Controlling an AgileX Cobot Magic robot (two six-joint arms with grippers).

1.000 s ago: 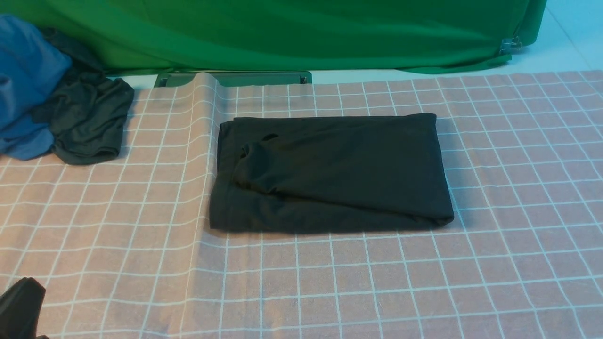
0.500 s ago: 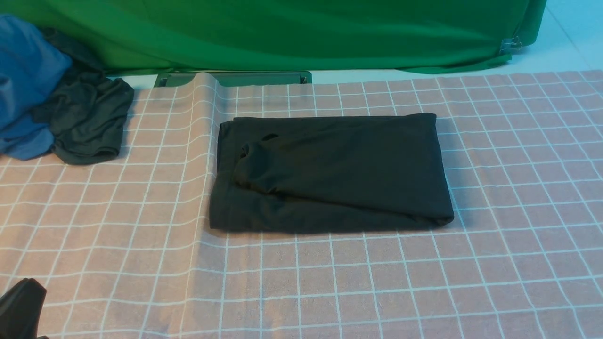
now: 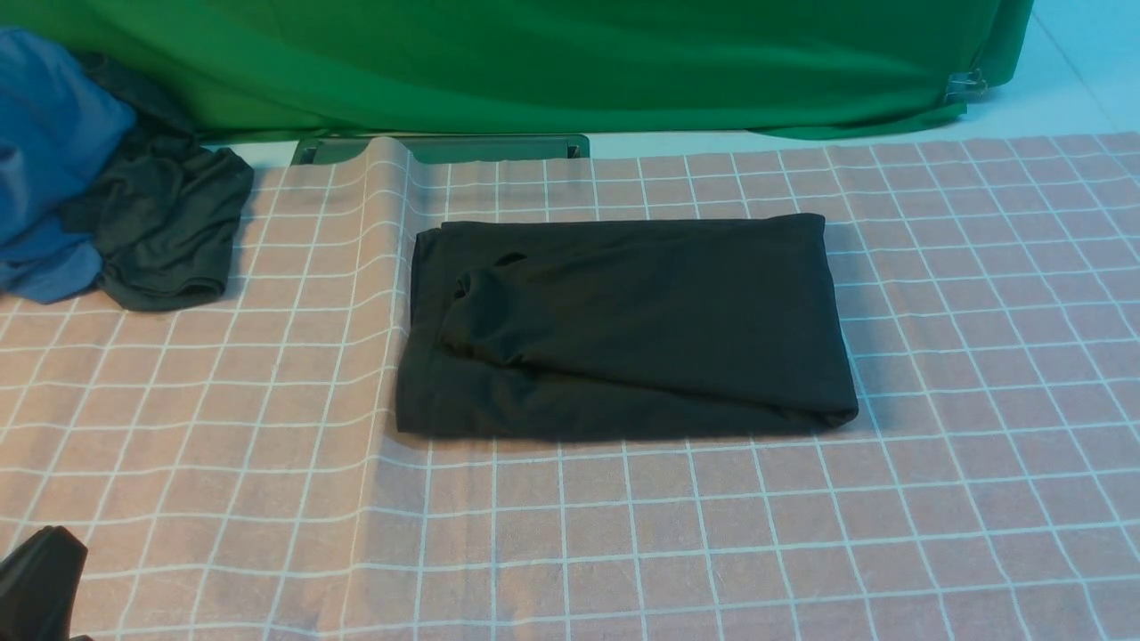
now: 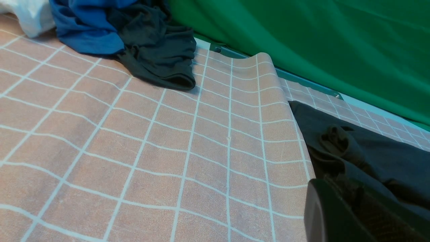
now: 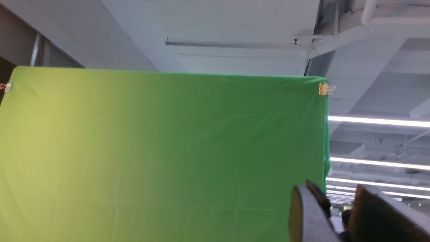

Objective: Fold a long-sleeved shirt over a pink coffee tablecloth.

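Observation:
The long-sleeved shirt [image 3: 623,329] lies folded into a black rectangle in the middle of the pink coffee tablecloth [image 3: 223,427], with a sleeve end bunched on top near its left side. No print shows. My left gripper [image 3: 36,579] sits low at the near left corner, well away from the shirt. In the left wrist view its dark fingers [image 4: 339,215] are pressed together and hold nothing, with the shirt [image 4: 386,158] just beyond them. My right gripper [image 5: 336,201] is out of the front view. It points up at the ceiling, jaws apart and empty.
A blue cloth [image 3: 44,160] and a smaller dark grey garment [image 3: 160,231] are heaped at the far left. A green backdrop cloth [image 3: 534,62] hangs along the back. The tablecloth has a raised ridge [image 3: 383,267] just left of the shirt. A white cloth [image 4: 30,13] lies beside the blue one.

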